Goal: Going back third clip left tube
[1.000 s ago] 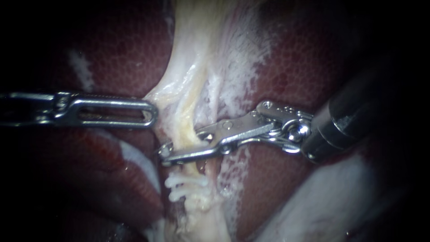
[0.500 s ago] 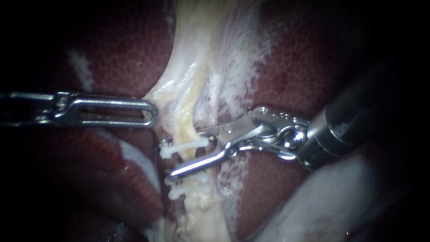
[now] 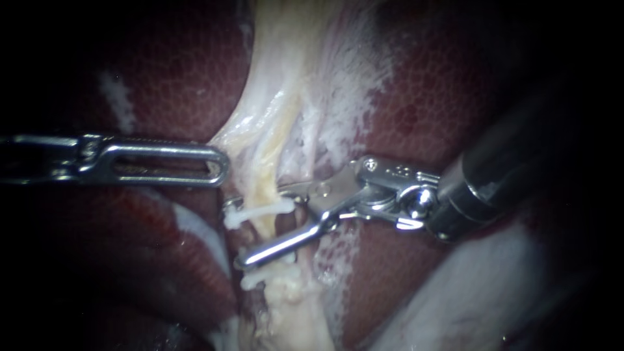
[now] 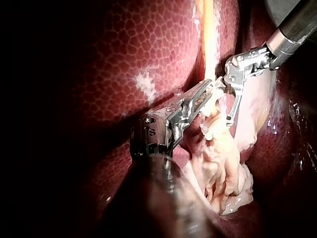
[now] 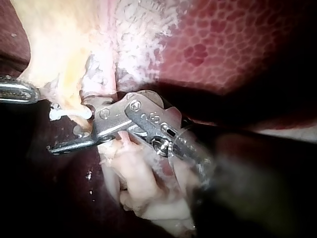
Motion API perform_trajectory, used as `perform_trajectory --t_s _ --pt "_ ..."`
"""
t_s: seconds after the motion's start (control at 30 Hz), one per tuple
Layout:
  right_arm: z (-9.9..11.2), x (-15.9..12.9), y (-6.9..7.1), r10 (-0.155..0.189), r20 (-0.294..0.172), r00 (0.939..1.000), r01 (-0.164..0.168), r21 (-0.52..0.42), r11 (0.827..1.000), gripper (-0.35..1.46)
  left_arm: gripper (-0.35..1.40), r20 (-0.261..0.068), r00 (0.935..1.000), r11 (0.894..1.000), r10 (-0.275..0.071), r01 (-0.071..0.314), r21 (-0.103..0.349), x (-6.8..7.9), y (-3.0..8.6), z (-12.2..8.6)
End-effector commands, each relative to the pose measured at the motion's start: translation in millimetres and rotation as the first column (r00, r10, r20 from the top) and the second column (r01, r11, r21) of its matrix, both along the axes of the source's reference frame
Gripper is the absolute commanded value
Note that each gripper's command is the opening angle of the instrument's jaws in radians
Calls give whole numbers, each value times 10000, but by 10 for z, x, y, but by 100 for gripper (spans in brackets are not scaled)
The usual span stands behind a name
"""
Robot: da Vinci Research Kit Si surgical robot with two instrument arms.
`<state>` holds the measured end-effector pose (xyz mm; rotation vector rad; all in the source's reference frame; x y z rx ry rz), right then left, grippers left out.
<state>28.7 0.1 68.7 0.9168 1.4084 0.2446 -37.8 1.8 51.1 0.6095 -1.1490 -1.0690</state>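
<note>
Endoscope view: the tube (image 3: 265,188), a yellowish cord, runs down the middle of the frame through pale tissue (image 3: 325,97), with dark, mottled liver (image 3: 422,84) on either side. A white clip (image 3: 260,212) sits across the tube just below centre, and the lower clips (image 3: 257,281) show white further down. The right instrument (image 3: 235,233) comes in from the right with its jaws apart and holding nothing. The tube and the clip lie in the gap, one jaw above the clip and the other slanting below it. The left instrument (image 3: 222,166), at mid-left, has its slotted jaws pressed together on the edge of the pale tissue, which tents toward them.

The tube looks soft, wet and slippery, and thin enough to tear, while the clip looks like light, stiff plastic. I'd judge neither should be tugged — any hold belongs on the pale tissue beside them, and the open jaws must clear the clip's ends.

Left wrist view: the left instrument's steel tip is buried in the pale tissue beside the tube. The right instrument's spread jaws are just ahead of it, and a glossy, lumpy fat (image 4: 223,168) hangs beneath.

Right wrist view: the right instrument's jaws gape with the clip between them — the left instrument's tip lies just beyond, touching the pale tissue.
</note>
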Motion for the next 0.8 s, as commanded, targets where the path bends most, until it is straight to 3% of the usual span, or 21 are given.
perform_trajectory --t_s 0.03,0.27,0.47,0.8 --pt "4 1 -1 1 -13 10000 -1 -95 10000 59 -35 -1 10000 10000 -1 1 0 0 0 0" --pt "9 -8 7 24 -384 9993 -65 -1067 9943 58 -35 -1 10000 10000 0 0 0 0 -1 -1" --pt "2 -19 24 65 -702 9975 -194 -1838 9828 57 -35 -1 10000 10000 0 0 0 0 -1 -1" --pt "1 -33 33 99 -760 9971 -251 -2014 9792 57 -35 -2 10000 10000 -1 1 0 0 -1 -2"
